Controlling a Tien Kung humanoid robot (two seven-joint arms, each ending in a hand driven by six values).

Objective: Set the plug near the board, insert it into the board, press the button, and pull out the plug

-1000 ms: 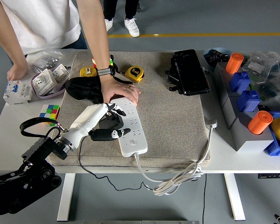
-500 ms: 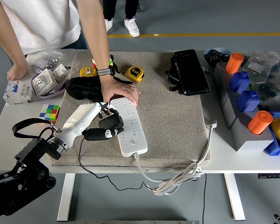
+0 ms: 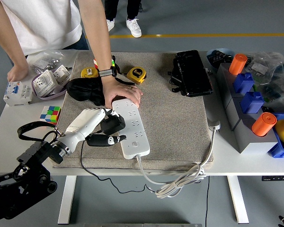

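A white power strip (image 3: pixel 130 126) lies on the grey mat (image 3: pixel 170 123), its cable running off the front edge. My left hand (image 3: pixel 106 128) is shut on a black plug (image 3: pixel 113 124), held at the strip's left edge, touching or just above it. A thin black cord hangs from the plug toward the table's front. A person's hand (image 3: pixel 123 96) presses down on the strip's far end. The right arm is out of view.
Two yellow tape measures (image 3: pixel 136 74), a black pouch (image 3: pixel 85 91) and a black case (image 3: pixel 193 72) lie on the mat. A Rubik's cube (image 3: pixel 50 114) and white electrical parts (image 3: pixel 49 81) sit at left. Grey bins with orange and blue items (image 3: pixel 248 101) stand at right.
My left hand with the plug has shifted slightly left and toward the front along the strip's left edge. The person's hand stays on the strip.
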